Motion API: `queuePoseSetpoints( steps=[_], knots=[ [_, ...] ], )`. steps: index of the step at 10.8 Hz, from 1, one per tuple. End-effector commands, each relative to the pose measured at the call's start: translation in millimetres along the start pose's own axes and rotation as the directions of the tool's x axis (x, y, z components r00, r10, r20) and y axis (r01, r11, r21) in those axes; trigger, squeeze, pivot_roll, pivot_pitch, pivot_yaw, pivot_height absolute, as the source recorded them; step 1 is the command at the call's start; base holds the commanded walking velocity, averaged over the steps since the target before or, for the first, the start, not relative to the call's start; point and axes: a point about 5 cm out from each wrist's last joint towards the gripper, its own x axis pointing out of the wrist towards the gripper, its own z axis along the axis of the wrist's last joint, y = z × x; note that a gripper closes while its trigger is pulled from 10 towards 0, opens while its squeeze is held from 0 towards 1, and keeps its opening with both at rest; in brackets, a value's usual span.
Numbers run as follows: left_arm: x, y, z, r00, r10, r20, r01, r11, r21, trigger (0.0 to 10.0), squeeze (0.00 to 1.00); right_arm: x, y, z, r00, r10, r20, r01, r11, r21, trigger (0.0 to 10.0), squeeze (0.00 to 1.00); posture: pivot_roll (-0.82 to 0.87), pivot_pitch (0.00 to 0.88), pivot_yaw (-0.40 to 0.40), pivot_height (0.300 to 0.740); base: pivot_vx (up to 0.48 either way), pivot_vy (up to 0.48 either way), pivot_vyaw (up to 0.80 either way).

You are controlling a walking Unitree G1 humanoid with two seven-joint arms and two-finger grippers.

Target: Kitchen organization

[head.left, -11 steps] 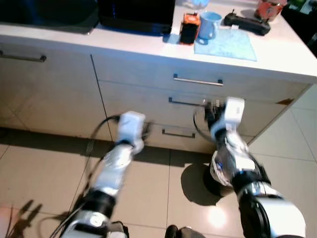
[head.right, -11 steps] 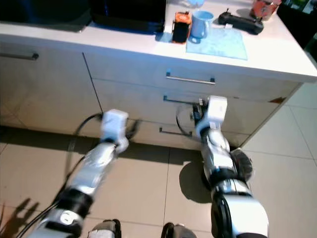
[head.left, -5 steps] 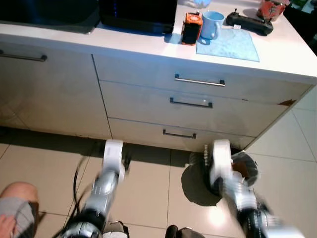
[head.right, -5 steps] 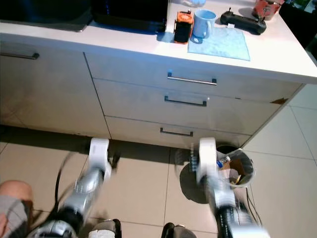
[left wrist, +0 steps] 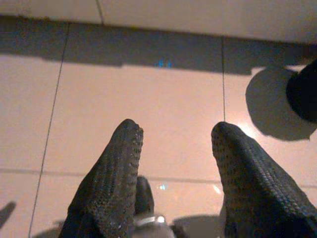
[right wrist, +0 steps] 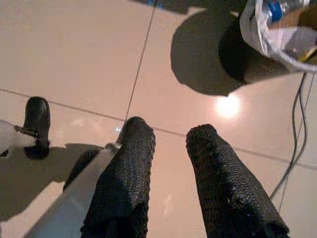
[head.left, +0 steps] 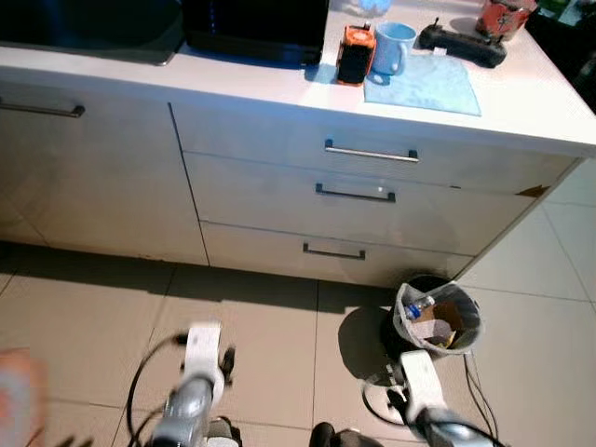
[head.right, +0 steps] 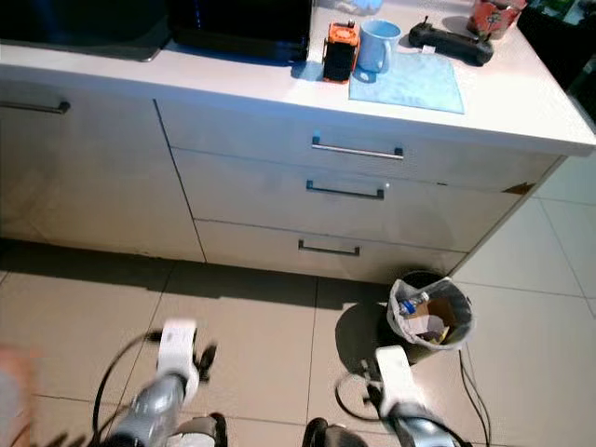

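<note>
**Arms low, hands empty, counter waiting to be sorted**

The things to tidy sit on the white counter (head.left: 521,102), towards its right end: a light blue mug (head.left: 389,47) standing upright just beside an orange and black box (head.left: 355,53), a pale blue cloth (head.left: 424,84) lying flat in front of them, and a black handset (head.left: 461,44) resting at the cloth's far edge. A red-patterned container (head.left: 503,16) stands at the back corner.

The mug looks like glazed ceramic, so it is probably stiff, smooth and breakable; the handle, which faces right, or the rim seems the best place to grip. The cloth is soft and limp and would likely bunch up, so a pinch at a corner should do. The handset looks rigid and light, best taken across its narrow middle.

Both arms hang low over the floor. The left gripper (left wrist: 176,163) has its fingers spread well apart and holds nothing. The right gripper (right wrist: 171,163) shows a narrower gap between its fingers and is also empty.

Below the counter are three drawers with slim bar handles (head.left: 371,151), all closed, and a wider cabinet front to the left. The floor (head.left: 93,307) is glossy beige tile that catches the light. A small black bin (head.left: 436,319) lined with a bag and holding rubbish stands near the right arm, with a cable (right wrist: 297,124) trailing beside it.
</note>
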Motion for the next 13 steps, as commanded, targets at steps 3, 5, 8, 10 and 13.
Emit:
queuePoseSetpoints(
  steps=[3, 5, 8, 10, 13],
  knots=[
    [-1.3, -4.3, -5.4, 1.000, -0.002, -0.011, 0.001, 1.000, -0.010, 10.0, 0.00, -3.5, -5.7, -14.7, 0.998, -0.015, -0.063, 0.018, 0.999, 0.048, 10.0, 0.00, 0.05, 0.128, -0.090, 0.740, 0.000, 0.000, -0.53],
    [-1.5, -4.6, -6.7, 1.000, -0.006, -0.015, 0.006, 1.000, -0.010, 10.0, 0.00, -3.3, -6.1, -14.2, 0.997, -0.014, -0.074, 0.018, 0.999, 0.047, 10.0, 0.00, 0.06, 0.124, -0.089, 0.740, 0.000, 0.000, -0.80],
    [-1.7, -7.5, -7.9, 1.000, -0.017, -0.018, 0.017, 1.000, 0.000, 10.0, 0.00, -2.9, -4.5, -14.2, 0.997, -0.009, -0.076, 0.013, 0.999, 0.050, 10.0, 0.00, 0.07, 0.126, -0.083, 0.740, 0.000, 0.000, -0.80],
    [-1.0, -8.8, -6.1, 1.000, -0.020, -0.015, 0.020, 1.000, 0.001, 10.0, 0.00, -1.9, -4.2, -8.9, 0.998, -0.003, -0.055, 0.005, 0.999, 0.045, 10.0, 0.00, 0.07, 0.112, -0.086, 0.740, 0.000, 0.000, -0.40],
    [-0.7, -10.0, -5.7, 1.000, -0.023, -0.015, 0.023, 1.000, 0.003, 10.0, 0.00, -1.4, -3.9, -5.8, 0.999, 0.007, -0.043, -0.005, 0.999, 0.040, 10.0, 0.00, 0.07, 0.112, -0.088, 0.740, 0.000, 0.000, 0.00]
  ],
)
